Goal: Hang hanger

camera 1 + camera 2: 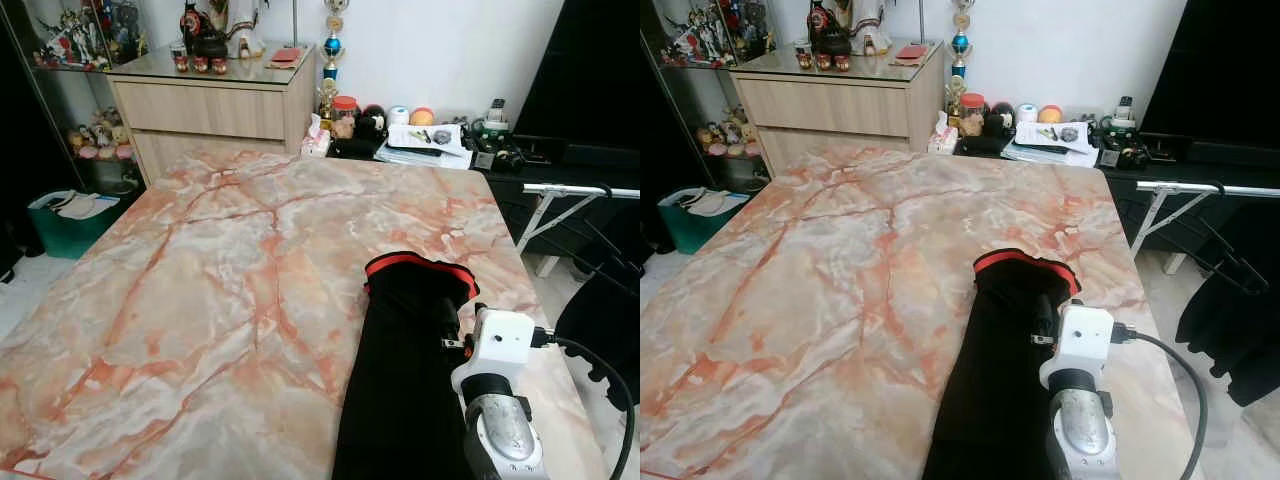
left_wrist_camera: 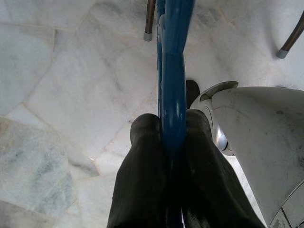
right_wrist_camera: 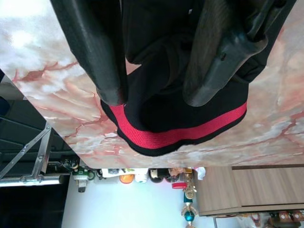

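Observation:
My left gripper (image 2: 172,121) hangs low beside my body and is shut on a blue hanger (image 2: 174,66), whose bar runs out between the two black fingers above the pale floor. A black garment with a red band (image 1: 415,263) lies on the marble table (image 1: 200,290) at its right side. Over the garment's upper end, just behind the red band, my right gripper (image 3: 157,97) stands open with its fingers (image 3: 102,57) apart, and black cloth lies between them. In the eye views the right arm with its white wrist camera (image 1: 500,345) reaches in from the lower right.
A metal clothes rail (image 1: 575,190) with dark clothes and hangers stands right of the table. A wooden cabinet (image 1: 215,105) and a dark sideboard with small items (image 1: 425,140) line the far wall. A green bin (image 1: 65,220) sits at the left. Chair legs (image 2: 149,21) stand near the hanger.

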{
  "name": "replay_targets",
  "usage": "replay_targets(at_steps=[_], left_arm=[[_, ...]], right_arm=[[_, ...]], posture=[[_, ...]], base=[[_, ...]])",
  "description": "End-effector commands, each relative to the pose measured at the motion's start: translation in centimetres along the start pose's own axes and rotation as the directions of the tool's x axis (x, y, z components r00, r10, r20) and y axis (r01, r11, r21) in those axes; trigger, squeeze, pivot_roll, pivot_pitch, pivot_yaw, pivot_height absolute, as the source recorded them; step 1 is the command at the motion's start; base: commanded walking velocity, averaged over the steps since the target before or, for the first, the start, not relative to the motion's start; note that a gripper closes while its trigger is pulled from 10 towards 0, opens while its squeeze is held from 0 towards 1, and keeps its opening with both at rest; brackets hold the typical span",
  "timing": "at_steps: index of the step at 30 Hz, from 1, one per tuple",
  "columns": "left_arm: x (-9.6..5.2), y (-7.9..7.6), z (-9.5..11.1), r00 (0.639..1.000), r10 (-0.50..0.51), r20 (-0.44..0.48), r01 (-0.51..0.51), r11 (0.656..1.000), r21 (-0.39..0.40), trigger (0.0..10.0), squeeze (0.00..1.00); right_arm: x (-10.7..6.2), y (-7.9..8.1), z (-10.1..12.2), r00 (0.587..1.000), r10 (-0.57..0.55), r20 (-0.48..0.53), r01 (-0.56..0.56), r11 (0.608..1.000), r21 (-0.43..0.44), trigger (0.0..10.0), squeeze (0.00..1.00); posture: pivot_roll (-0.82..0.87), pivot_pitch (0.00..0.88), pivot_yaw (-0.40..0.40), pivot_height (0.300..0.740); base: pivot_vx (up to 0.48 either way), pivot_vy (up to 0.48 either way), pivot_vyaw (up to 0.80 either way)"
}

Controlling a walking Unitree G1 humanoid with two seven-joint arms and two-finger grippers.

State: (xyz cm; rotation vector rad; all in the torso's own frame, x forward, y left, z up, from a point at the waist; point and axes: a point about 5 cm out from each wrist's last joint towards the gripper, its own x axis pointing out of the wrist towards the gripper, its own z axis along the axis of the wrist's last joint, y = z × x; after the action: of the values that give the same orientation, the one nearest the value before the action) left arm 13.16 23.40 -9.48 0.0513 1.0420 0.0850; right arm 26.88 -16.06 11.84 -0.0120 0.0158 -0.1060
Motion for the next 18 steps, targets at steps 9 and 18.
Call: replay_targets(at_steps=[9, 18], left_arm=[[-0.02, -0.25, -0.25, 1.0, -0.005, -0.005, 0.005, 1.0, 0.002, 10.0, 0.0], [-0.02, -0.15, -0.19, 1.0, -0.005, -0.002, 0.005, 1.0, 0.003, 10.0, 0.0]], right_arm=[[0.1, 0.0, -0.27, 1.0, -0.004, -0.009, 0.004, 1.0, -0.003, 10.0, 0.0], [0.14, 0.07, -0.28, 1.0, -0.004, -0.009, 0.004, 1.0, -0.001, 10.0, 0.0]], posture=[[0.12, 0.021, -0.021, 0.74], [0.12, 0.022, -0.019, 0.74]], base=[[-0.246, 0.0, 0.0], [-0.255, 0.0, 0.0]])
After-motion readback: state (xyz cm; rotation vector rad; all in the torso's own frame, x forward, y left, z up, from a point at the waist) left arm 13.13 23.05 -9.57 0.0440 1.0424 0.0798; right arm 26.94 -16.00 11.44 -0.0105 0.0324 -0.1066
